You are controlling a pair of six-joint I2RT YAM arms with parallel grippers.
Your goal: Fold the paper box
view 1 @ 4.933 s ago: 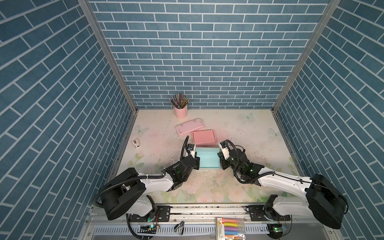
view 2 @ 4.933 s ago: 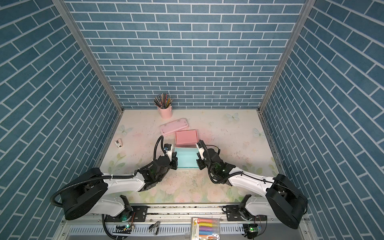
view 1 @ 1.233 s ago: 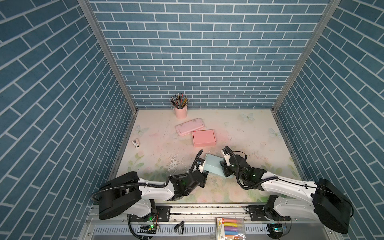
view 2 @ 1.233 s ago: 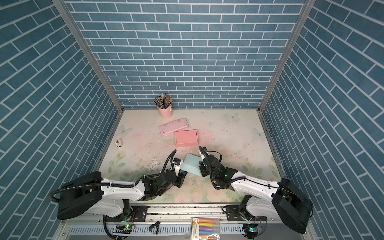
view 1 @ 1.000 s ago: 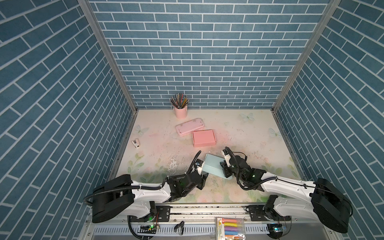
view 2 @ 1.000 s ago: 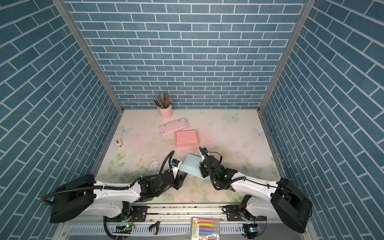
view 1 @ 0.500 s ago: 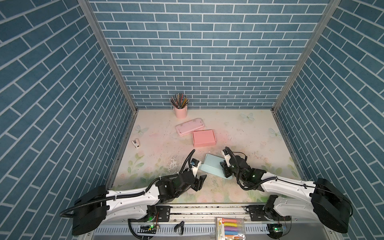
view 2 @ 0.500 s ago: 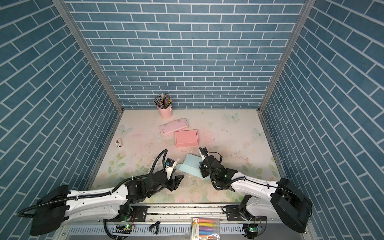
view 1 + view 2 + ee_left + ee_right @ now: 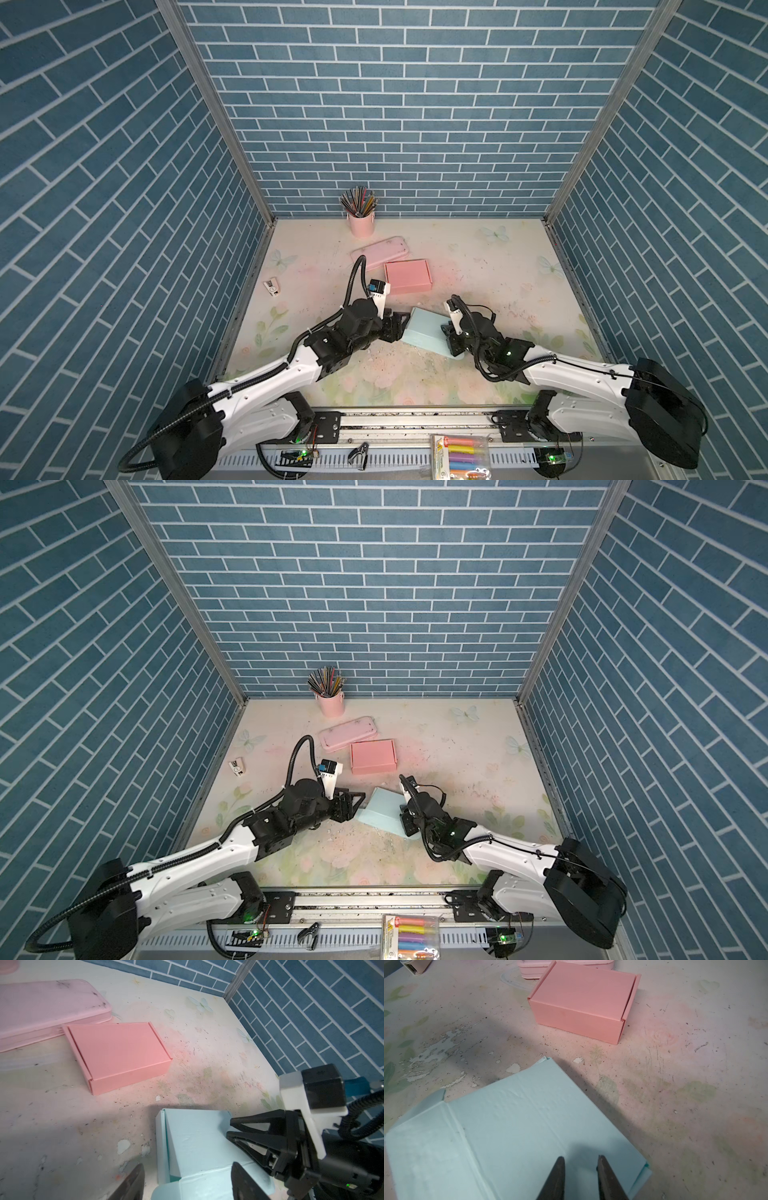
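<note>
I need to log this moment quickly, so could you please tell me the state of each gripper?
Left gripper: open, fingers either side of the light blue box end.
Right gripper: narrowly parted over that box; grip cannot be told.

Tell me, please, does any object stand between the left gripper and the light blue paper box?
Nothing visible does. The open left gripper is already right at the edge of the light blue paper box. The pink box lies farther back, apart from both.

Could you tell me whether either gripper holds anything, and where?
Nothing looks gripped: the right gripper rests parted tips on top of the light blue box; the open left gripper straddles its end.
</note>
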